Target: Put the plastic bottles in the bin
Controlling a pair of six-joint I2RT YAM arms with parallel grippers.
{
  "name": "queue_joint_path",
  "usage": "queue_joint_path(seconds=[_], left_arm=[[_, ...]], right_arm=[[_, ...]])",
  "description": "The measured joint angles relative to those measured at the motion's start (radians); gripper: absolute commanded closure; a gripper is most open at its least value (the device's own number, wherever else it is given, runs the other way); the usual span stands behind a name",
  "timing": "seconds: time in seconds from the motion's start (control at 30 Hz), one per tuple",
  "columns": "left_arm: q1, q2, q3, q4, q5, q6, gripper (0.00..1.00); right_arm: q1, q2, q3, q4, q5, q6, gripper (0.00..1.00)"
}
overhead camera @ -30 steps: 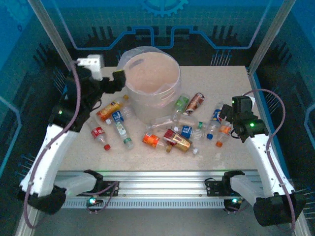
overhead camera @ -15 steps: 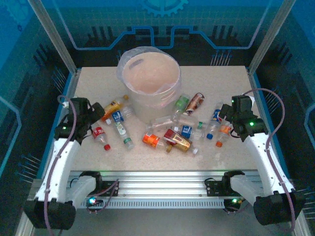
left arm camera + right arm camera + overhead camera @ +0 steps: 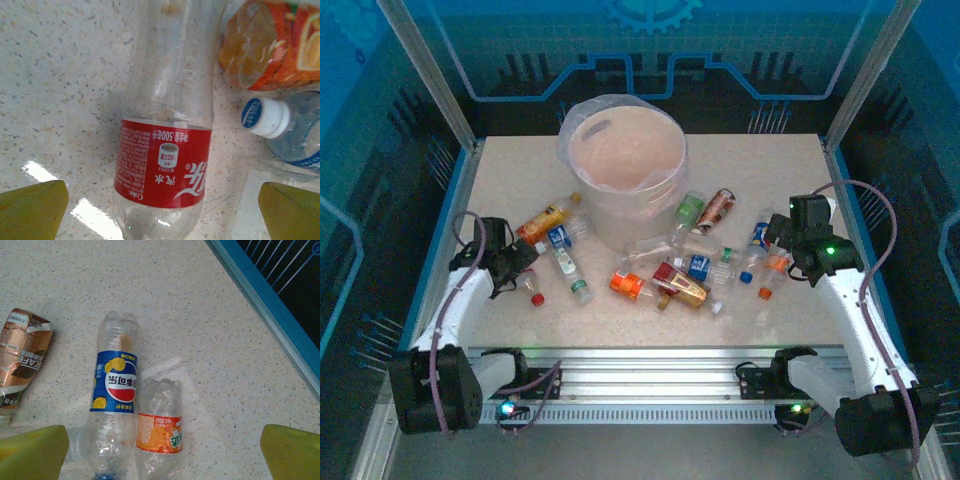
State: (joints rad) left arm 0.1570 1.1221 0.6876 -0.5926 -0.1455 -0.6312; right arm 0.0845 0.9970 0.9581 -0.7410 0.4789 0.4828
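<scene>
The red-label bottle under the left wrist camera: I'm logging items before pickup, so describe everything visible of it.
The red-label bottle is clear, thin plastic, looks empty, with a red wrap-around label printed in white. It lies on its side on the speckled table, between the left fingers, which stand apart from it on either side. An orange-label bottle lies close beside its unlabelled part; contact is unclear.

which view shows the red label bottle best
Left wrist: the red label bottle lies close up, label print sharp. Top external shows it tiny, partly under the left gripper, its red cap sticking out.
</scene>
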Motion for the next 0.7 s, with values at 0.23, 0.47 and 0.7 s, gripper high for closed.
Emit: queue_joint_path(seconds=[0.23,0.47,0.7], left_arm=[[0.012,0.097,-0.008,0.082,0.032,0.001,0.01],[0.04,0.164,-0.009,0.14,0.037,0.001,0.01],[0.062,0.232,-0.012,0.185,0.045,0.001,0.01]], right_arm=[[0.0,0.021,0.012,-0.002,0.0,0.0,0.0],[0.0,0.021,0.013,-0.003,0.0,0.002,0.0],[0.0,0.021,0.013,-0.003,0.001,0.008,0.0]])
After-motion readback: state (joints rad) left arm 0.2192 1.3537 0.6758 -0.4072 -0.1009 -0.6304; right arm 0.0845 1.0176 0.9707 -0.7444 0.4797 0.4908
